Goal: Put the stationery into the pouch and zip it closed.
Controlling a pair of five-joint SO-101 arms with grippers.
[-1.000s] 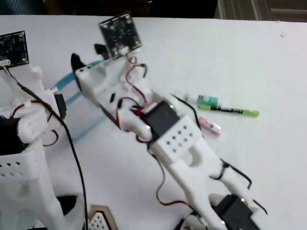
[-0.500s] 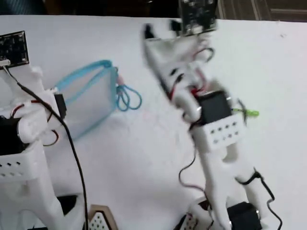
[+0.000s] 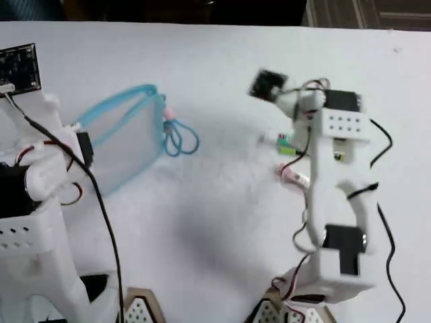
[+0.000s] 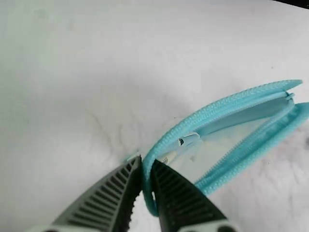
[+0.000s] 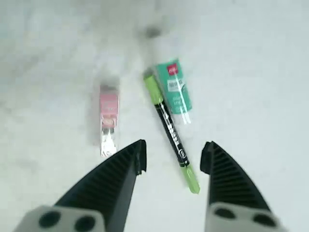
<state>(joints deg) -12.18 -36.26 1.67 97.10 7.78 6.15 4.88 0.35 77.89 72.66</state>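
far left: left gripper [image 4: 144, 166] pinched narrow on the blue zipper rim of the pouch [image 3: 124, 145], at the end away from the zipper pull [image 4: 186, 141]. mouth gaping, the two zipper rows apart, a pen-like item or two to be seen inside through the clear wall. flat on the white table [image 3: 222, 222], long axis slanting from near left toward far right in the high view, blue cord loop [image 3: 180, 138] trailing off the far-right end toward the middle. judged as early going: pouch gripped and open, some stationery already in, zip undone.

well apart to the right, three pieces lying near one another: pink stick [image 5: 108, 123], green marker [image 5: 171, 133], teal tube [image 5: 176, 89]. marker's long axis across the table in the high view, partly under the right arm [image 3: 337, 168]. in the right wrist view, roughly in line with the gap between the jaws, a little slanted. right gripper [image 5: 174, 154] spread wide above the marker, touching nothing.

left to do, by this reading: all three picked up, carried over, dropped in, then the zip drawn shut.
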